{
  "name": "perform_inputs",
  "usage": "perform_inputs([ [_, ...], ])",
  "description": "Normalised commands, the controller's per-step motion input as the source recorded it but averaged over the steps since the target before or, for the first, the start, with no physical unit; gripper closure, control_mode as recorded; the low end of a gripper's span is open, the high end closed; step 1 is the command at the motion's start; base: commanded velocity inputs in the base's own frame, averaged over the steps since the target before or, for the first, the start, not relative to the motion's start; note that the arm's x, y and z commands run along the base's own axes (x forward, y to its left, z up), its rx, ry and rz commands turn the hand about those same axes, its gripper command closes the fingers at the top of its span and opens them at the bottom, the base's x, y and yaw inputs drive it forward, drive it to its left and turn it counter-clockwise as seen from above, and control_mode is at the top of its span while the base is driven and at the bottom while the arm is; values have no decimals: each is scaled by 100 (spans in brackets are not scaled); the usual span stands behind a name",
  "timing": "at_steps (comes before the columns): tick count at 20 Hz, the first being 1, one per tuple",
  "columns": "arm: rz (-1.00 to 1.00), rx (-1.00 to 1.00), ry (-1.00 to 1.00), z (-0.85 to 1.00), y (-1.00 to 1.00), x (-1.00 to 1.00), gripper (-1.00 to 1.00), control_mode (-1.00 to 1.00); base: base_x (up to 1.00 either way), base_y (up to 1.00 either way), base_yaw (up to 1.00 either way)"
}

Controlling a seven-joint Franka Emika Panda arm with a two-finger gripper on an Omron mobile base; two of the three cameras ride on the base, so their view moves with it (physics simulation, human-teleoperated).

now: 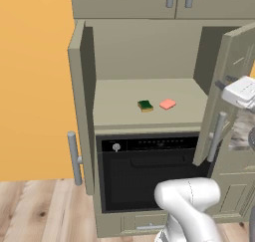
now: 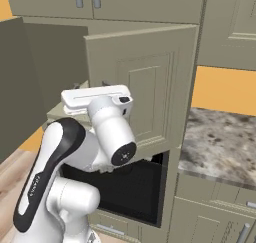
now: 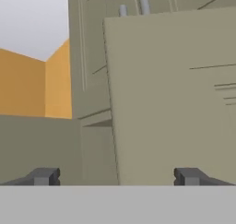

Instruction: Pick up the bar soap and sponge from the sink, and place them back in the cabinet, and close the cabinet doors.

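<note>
Soap (image 1: 168, 104) and sponge (image 1: 145, 105) lie shelved; fingers (image 3: 117, 176) spread empty at the right door (image 1: 224, 86). Stiff and hinged, it should swing easily pushed near its nine-o'clock free edge.

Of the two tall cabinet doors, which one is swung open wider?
The left door: it stands swung fully out, edge-on to the left base view, with its handle low outside. The right door is only partly open, angled across the shelf.

- Both cabinet doors (image 1: 82, 106) stand open; the shelf (image 1: 119, 111) front is unobstructed.
- Sponge (image 1: 145, 105) and bar soap (image 1: 168, 104) occupy mid-shelf, near each other; bare shelf lies either side.
- The right door's face (image 3: 175, 98) blocks the space directly ahead of the gripper (image 3: 115, 176).
</note>
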Motion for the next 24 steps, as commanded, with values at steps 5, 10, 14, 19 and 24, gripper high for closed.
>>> perform_inputs([
  [5,14,0,3,0,14,24,-100,-100,0,0,0],
  [10,15,0,4,0,20,7,-100,-100,0,0,0],
  [14,4,0,1,0,15,22,-100,-100,0,0,0],
  [19,-1,0,0,0,3,35,-100,-100,0,0,0],
  [24,-5,0,0,0,0,31,-100,-100,0,0,0],
])
